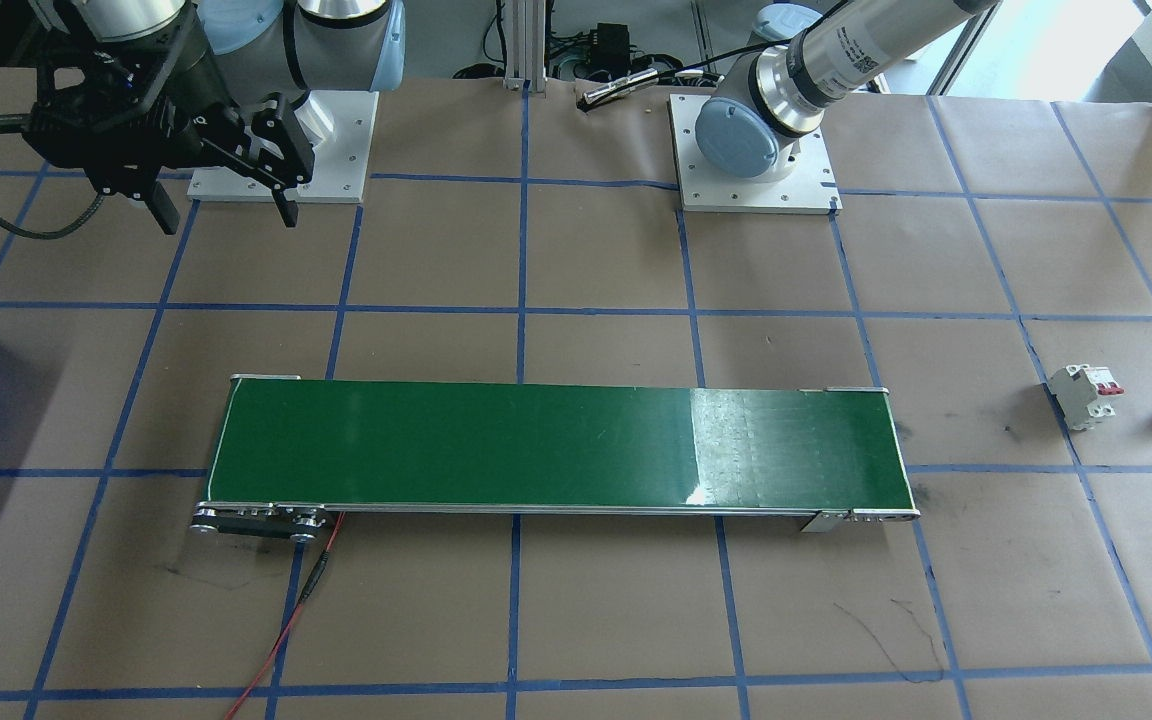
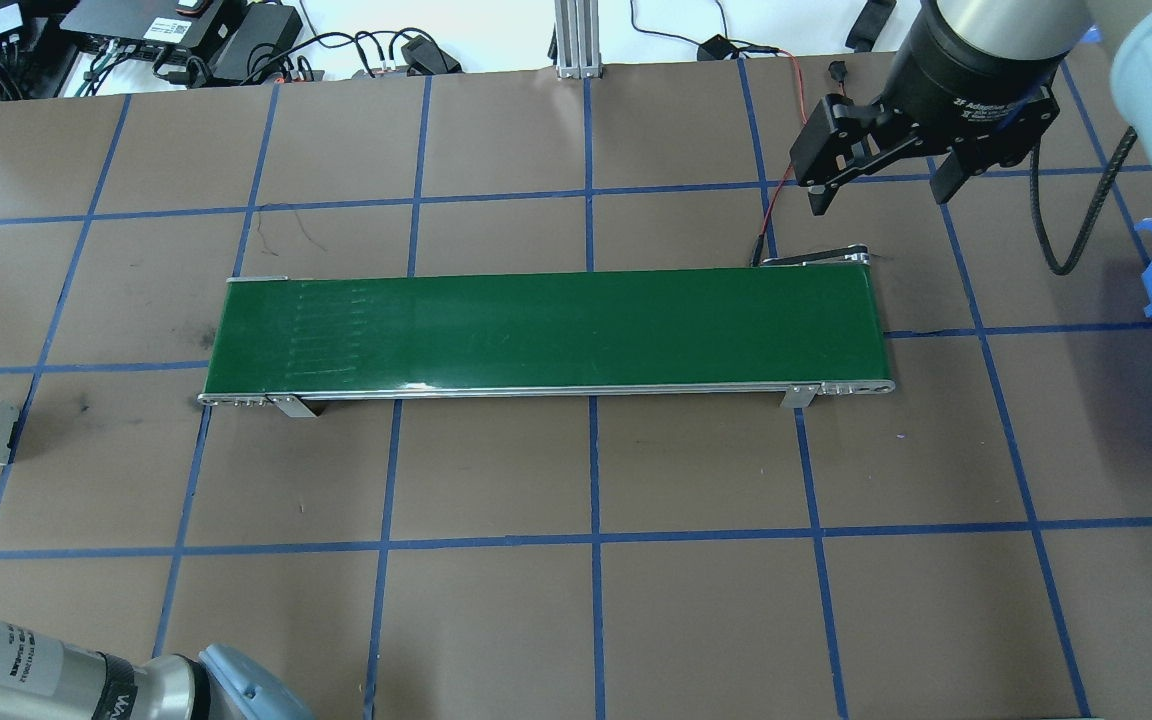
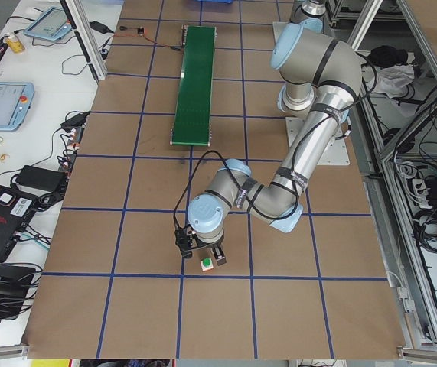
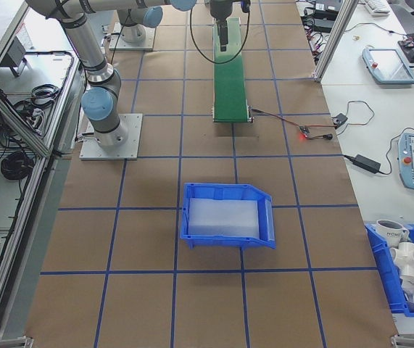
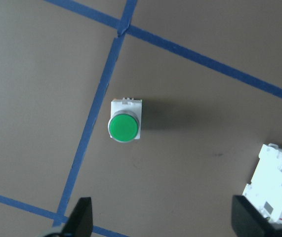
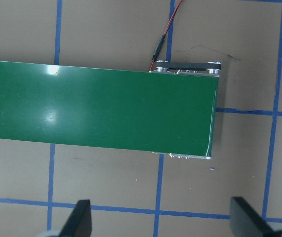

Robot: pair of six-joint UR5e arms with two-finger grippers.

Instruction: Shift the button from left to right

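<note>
button point(image 5: 124, 126) on table, below open left end effector point(image 5: 163, 224)

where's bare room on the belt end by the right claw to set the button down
The green belt is bare along its whole length, including the end under the open right claw. The brown paper squares around that end are bare too. It is crowded only where the button sits, beside the circuit breaker.

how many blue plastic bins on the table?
1 certain: the open blue plastic bin lies on the brown table paper at the robot's right end, past the green conveyor belt. Others may sit outside view.
</note>
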